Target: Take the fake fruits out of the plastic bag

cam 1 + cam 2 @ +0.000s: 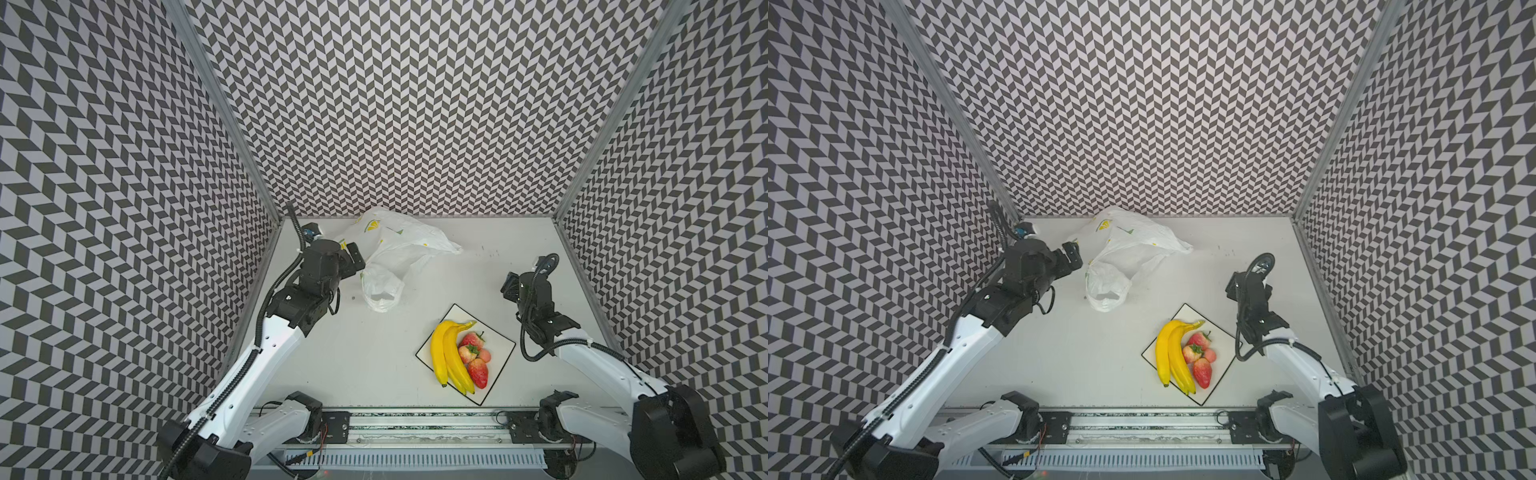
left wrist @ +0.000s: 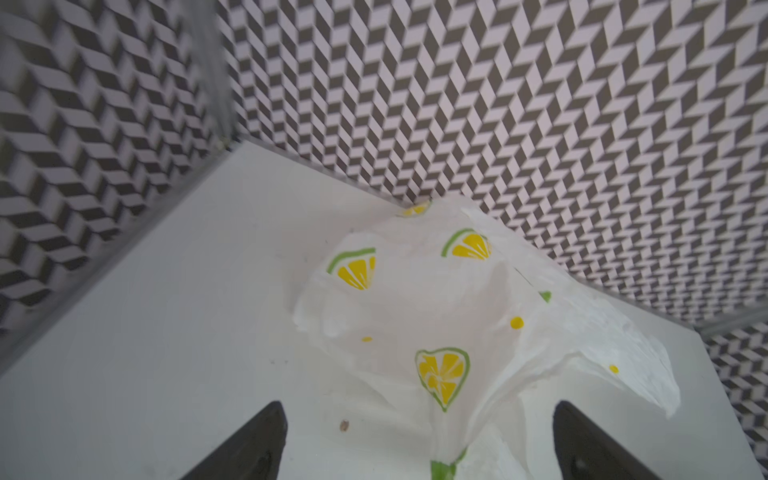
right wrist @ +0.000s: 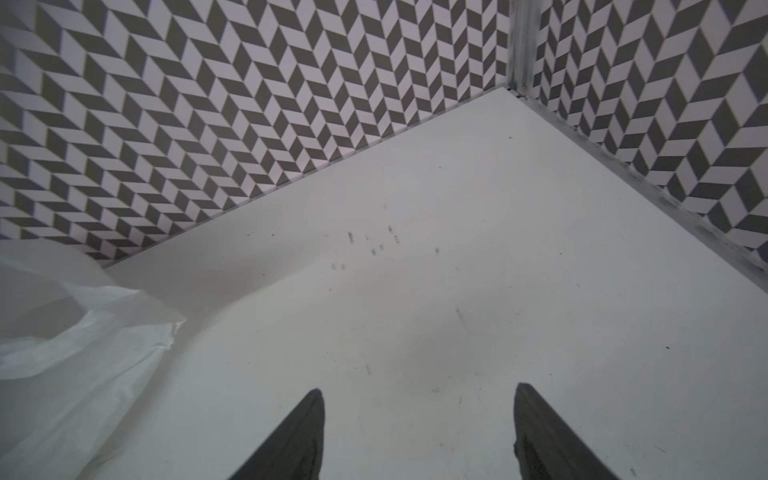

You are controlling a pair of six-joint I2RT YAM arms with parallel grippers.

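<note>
Crinkly plastic bag (image 1: 399,245) near the back edge, left gripper (image 2: 417,415) gaping clear of it, right gripper (image 3: 419,390) gaping over bare table (image 3: 457,311).

Bright, even light, soft shadows (wrist-view edges blurred).

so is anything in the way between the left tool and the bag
Nothing visible stands between them. The left tool is open, and a twisted fold of the bag lies beyond its jaws in the left wrist view. Beside that fold there is only bare table.
</note>
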